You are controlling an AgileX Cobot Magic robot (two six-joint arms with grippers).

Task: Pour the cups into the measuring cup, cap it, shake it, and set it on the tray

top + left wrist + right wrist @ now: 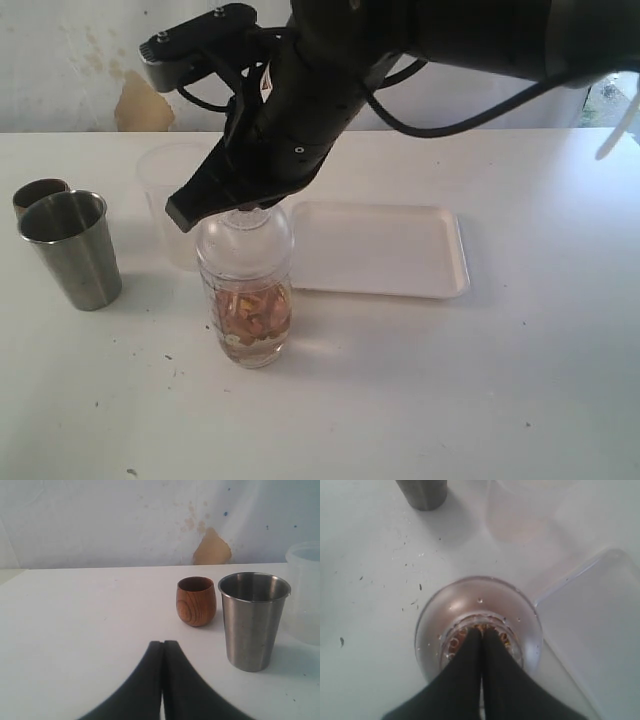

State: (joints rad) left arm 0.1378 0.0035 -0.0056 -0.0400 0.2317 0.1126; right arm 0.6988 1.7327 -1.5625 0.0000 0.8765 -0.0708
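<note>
Standing at the tray's (385, 250) eight o'clock, the measuring cup (245, 305) holds orange-yellow bits under a clear domed lid (470, 602); the right claw (481, 635), pressed together, meets its top. Left claw (163, 647), likewise pressed together, faces a steel cup (252, 620).

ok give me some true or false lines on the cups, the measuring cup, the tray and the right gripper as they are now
1. The measuring cup stands on the table, beside the tray, not on it. True.
2. The right gripper is wide open. False: it is shut, with its tips at the top of the measuring cup.
3. The steel cup lies on its side. False: it stands upright.
4. A brown wooden cup stands next to the steel cup. True.
5. The measuring cup is empty. False: it holds orange and yellow bits.
</note>
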